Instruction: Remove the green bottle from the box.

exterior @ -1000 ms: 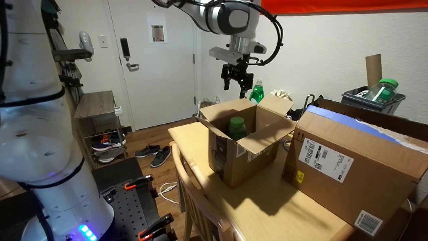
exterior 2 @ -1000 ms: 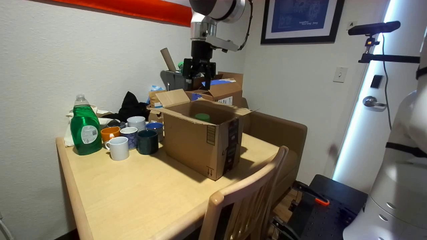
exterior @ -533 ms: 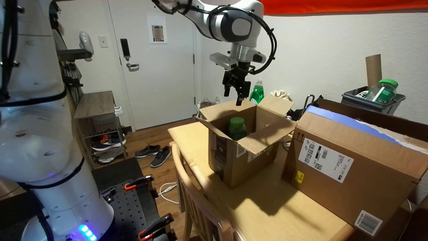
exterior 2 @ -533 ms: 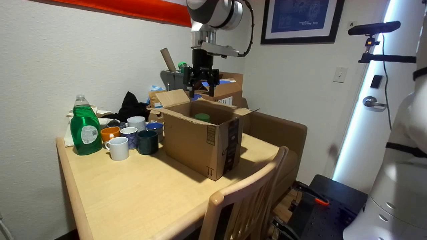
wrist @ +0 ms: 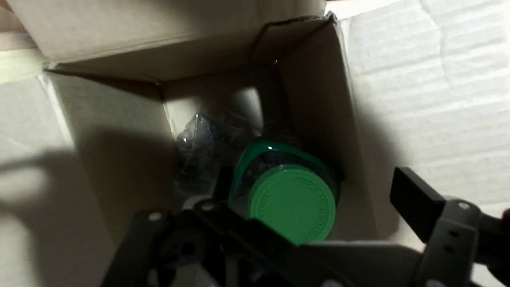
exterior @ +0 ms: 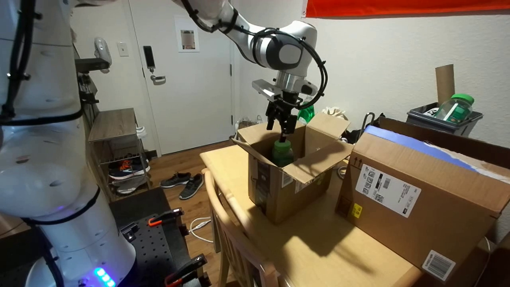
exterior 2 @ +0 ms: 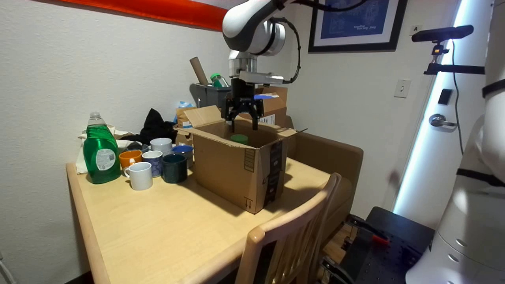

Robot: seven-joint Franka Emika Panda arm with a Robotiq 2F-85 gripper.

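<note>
Green bottle (exterior: 283, 154) stands below the pincer (exterior 2: 244, 127), inside the cardboard box (exterior 2: 225, 169). The pincer is spread wide; in the wrist view one finger (wrist: 414, 199) shows against a flap (wrist: 438, 99), outside the box's edge. Beyond the fingers the box has open room, with clear plastic (wrist: 203, 139) beside the bottle.

- The box (exterior: 293, 195) stands open in front of me, flaps (exterior: 320, 161) folded outward, so there's a way down from above for the gripper (exterior 2: 244, 126).
- In the wrist view, the green bottle (wrist: 293, 203) crowds the right wall (wrist: 318, 99); I can't tell whether they touch.
- More room opens on its left, though crinkled clear plastic (wrist: 209, 139) lies low in there.
</note>
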